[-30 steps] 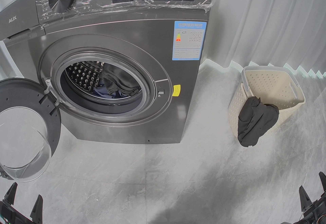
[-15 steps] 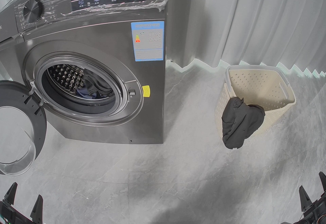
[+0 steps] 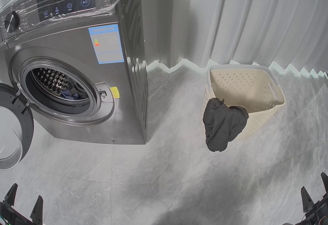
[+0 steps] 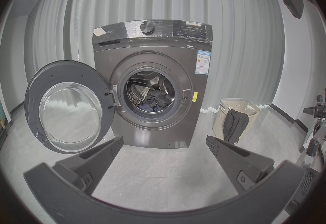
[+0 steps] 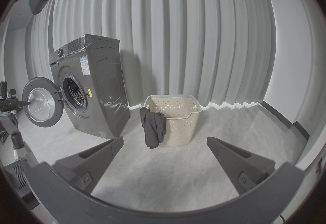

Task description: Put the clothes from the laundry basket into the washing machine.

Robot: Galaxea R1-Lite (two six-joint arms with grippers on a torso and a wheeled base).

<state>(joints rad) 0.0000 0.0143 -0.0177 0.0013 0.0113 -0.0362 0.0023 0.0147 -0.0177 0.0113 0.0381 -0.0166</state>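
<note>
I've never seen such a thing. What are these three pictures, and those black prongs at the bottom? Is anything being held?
This is a two-armed robot. One picture looks down from a camera on its head; the other two come from cameras on its wrists. The prongs are its left gripper and right gripper, both open and empty. On the floor stand a washing machine, door swung open, some clothes in the drum, and a laundry basket with a dark garment draped over its rim.

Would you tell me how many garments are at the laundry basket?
1: a dark garment draped over the rim of the laundry basket; more may lie hidden inside.
</note>
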